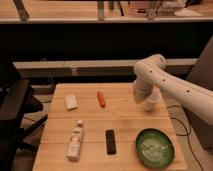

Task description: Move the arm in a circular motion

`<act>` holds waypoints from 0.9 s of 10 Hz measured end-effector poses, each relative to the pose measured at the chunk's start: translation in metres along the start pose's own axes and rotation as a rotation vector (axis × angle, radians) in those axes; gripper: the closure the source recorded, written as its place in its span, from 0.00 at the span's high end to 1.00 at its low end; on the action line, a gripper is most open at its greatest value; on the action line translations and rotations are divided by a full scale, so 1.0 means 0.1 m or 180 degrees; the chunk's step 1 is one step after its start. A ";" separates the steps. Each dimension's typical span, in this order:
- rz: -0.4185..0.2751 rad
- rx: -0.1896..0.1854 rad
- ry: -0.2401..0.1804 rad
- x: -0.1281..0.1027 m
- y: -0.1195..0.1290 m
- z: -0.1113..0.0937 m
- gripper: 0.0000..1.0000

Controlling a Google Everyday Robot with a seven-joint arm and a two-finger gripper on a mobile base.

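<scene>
The glossy white arm [172, 85] reaches in from the right edge over the wooden table [125, 122]. It bends at a rounded joint near the table's back right, then points down. Its pale tip, the gripper [141, 96], hangs well above the table's right side. A small white cup [152, 104] stands right beside the tip, partly behind it.
On the table lie a small orange-red object [101, 98], a white packet [71, 102], a white bottle [75, 140] on its side, a black remote [110, 141] and a green plate [155, 147]. A dark chair [12, 107] stands at the left, and a counter runs behind.
</scene>
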 end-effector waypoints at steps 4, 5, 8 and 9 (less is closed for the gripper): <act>-0.0060 -0.0039 0.0002 -0.06 0.00 -0.01 0.03; -0.0077 -0.0054 -0.0011 -0.11 -0.01 -0.01 0.03; -0.0107 -0.0098 -0.0029 -0.17 -0.01 0.00 0.03; -0.0132 -0.0103 -0.0001 -0.17 -0.02 -0.01 0.03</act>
